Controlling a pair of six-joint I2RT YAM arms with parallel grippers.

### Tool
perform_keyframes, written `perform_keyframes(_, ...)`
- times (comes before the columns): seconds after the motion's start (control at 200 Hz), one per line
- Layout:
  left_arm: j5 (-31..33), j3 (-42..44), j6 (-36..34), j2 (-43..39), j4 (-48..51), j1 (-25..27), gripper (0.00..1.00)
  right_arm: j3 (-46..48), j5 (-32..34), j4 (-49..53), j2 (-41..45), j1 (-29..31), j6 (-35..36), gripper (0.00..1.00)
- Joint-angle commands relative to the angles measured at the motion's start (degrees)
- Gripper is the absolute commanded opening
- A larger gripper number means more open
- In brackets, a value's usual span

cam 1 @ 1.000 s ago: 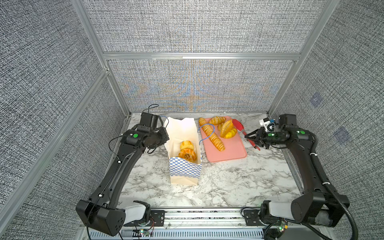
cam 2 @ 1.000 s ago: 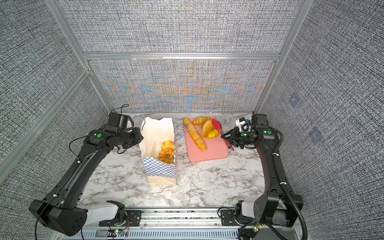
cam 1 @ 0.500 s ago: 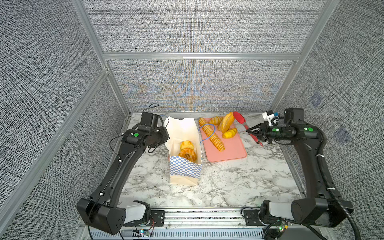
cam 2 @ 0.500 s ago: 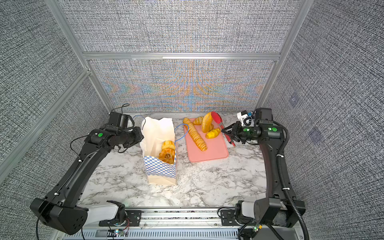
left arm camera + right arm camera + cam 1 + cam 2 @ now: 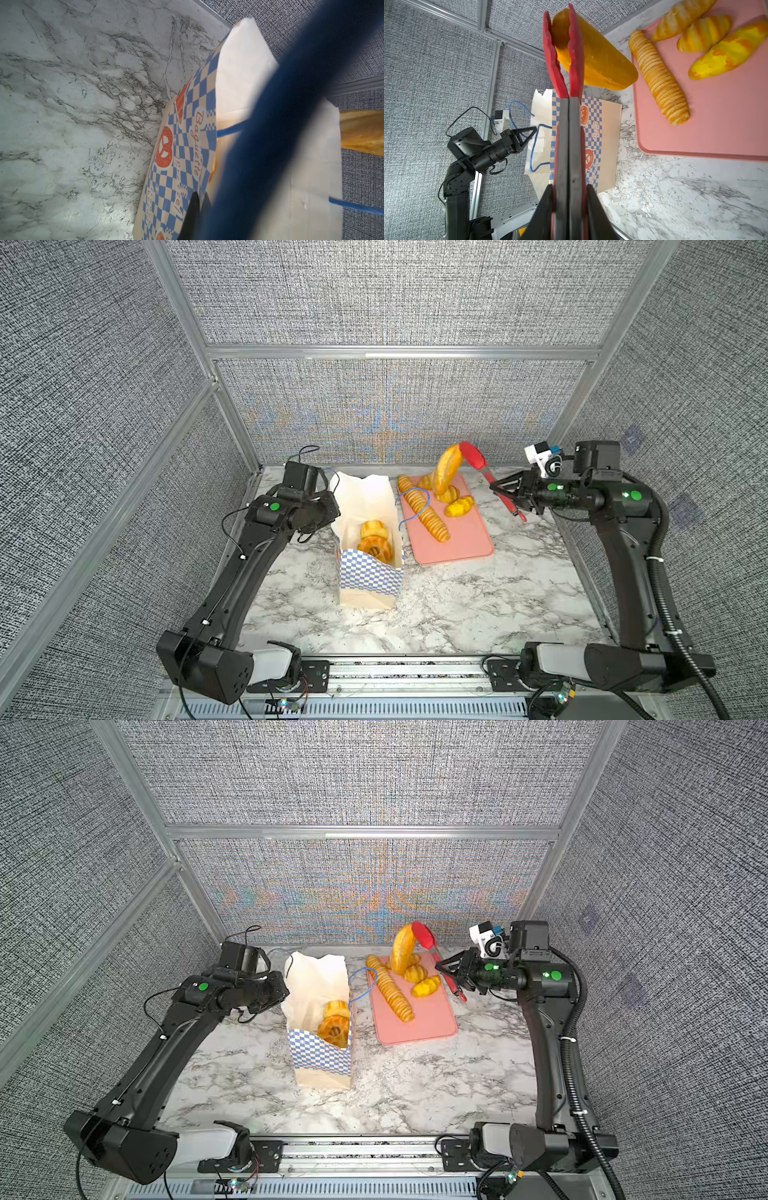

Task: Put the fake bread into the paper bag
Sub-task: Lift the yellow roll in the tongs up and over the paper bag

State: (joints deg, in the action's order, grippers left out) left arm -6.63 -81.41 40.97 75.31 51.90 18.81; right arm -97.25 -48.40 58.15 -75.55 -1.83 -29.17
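Above the pink tray (image 5: 461,539), in both top views, the right gripper (image 5: 505,491) is clenched on the red tongs (image 5: 473,458), whose tips pinch one oval loaf (image 5: 448,468) by its upper end; the loaf appears lifted clear of the baguette (image 5: 424,510). The paper bag (image 5: 368,576) stands upright just beside the tray, ring buns (image 5: 374,545) inside.

Left wrist view: a blurred blue cord handle (image 5: 270,124) crosses the lens beside the bag's checkered band.

Right wrist view: the left gripper (image 5: 529,133) is closed on that handle, apparently holding the mouth open. Recommended: carry the loaf over the mouth, lower its free end past the rim, then relax the squeeze.
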Motion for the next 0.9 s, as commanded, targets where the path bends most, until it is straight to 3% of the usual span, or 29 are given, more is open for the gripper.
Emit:
perform_keyframes(0.0,-0.20,-0.25,-0.12,0.10,-1.58,-0.07,0.00,-2.55,-1.60,-3.61,-0.29,1.11,-2.02,0.10)
perform_keyframes(0.57,-0.53,0.37,-0.02,-0.21,-2.14,-0.12,0.00,-16.28,-1.40,-13.31,-4.27,13.89,-11.67,0.09)
perform_keyframes(0.895,-0.41,0.44,0.07,-0.42,-2.12,-0.07,0.00,-18.44,0.58,-17.19,-5.94,23.36,-14.99,0.09)
